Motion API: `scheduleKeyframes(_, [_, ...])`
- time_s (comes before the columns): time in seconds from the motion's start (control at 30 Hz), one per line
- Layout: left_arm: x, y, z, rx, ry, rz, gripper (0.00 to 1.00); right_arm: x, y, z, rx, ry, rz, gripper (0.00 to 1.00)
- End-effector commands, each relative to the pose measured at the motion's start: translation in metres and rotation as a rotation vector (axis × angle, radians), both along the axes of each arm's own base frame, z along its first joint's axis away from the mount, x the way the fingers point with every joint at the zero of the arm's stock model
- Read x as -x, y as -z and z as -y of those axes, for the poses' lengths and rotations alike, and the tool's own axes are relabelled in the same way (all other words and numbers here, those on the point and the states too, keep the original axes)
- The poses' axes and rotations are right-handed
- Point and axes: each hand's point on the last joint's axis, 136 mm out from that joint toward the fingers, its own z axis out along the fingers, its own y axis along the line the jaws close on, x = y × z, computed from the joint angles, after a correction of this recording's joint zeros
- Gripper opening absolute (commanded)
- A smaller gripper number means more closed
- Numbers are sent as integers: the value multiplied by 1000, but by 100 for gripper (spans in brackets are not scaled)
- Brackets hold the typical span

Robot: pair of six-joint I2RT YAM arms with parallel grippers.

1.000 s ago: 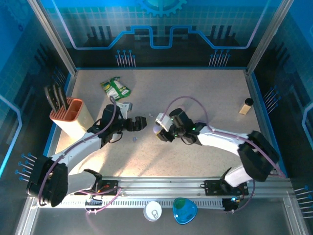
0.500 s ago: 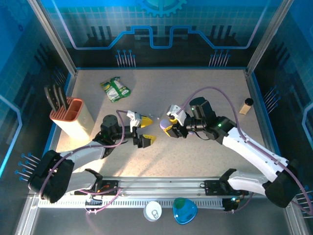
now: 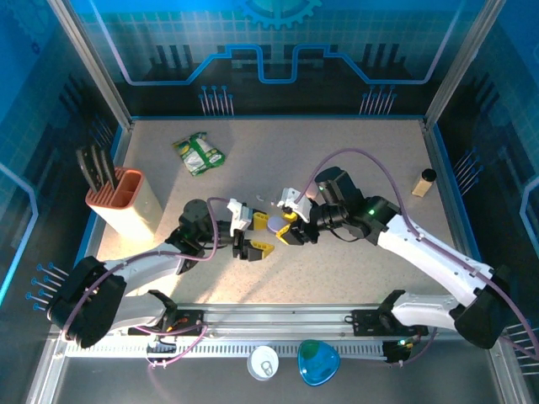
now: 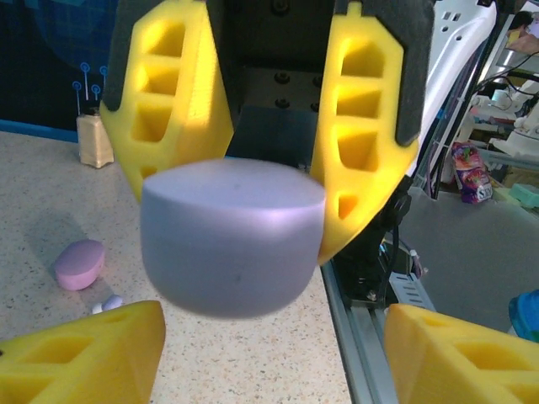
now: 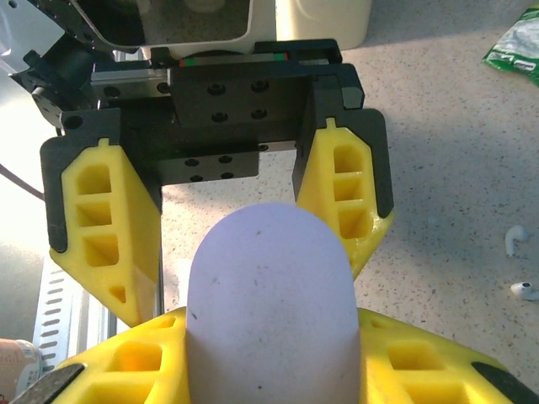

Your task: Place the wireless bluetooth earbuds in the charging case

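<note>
A speckled beige table [image 3: 354,160] sits inside a booth of blue-lit printed walls [image 3: 278,50], with a metal rail [image 3: 278,318] along its near edge. In the overhead view, a cream and orange knife block [image 3: 130,202] stands at 9 o'clock. A green packet [image 3: 200,153] lies at 11 o'clock, and a small tan bottle [image 3: 424,183] with a dark cap stands at 3 o'clock. Near the table's centre two robot arms meet. The right gripper [image 3: 289,227] is clamped on a lavender charging case [image 3: 274,222], its yellow fingers pressed against the case's two sides and holding it above the table. In the right wrist view the case's long axis runs from 6 to 12 o'clock, with its rounded end pointing at the left gripper [image 3: 257,236]. That gripper's fingers [image 5: 93,244] are spread wide either side of that end, apart from it. The wireless bluetooth earbuds [image 5: 515,241] lie loose on the table: two tiny white buds at 2 to 3 o'clock from the case in the right wrist view. The upper bud's long axis is roughly 12 to 6 and the lower one's roughly 9 to 3; which ends are the stems is too small to tell. In the left wrist view, tiny white buds lie just beside a pink case [image 4: 79,263], at its 5 o'clock.
</note>
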Motion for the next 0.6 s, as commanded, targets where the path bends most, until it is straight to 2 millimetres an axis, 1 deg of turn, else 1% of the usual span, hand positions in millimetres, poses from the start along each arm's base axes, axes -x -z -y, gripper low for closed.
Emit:
scheduleKeyframes(0.0, [8,-18,3,29,47,57,65,8,-8,-7,-14,-55,-1,27])
scheduleKeyframes(0.33, [9,-19,3,31,43,58,49,10,6,-7,23,-77,-21,27])
scheduleKeyframes(0.4, [9,-19,3,30,41,58,49,10,8,-5,31,-76,-20,27])
scheduleKeyframes(0.57, [8,-18,2,33,35,62,51,11,14,-3,43,-79,-28,27])
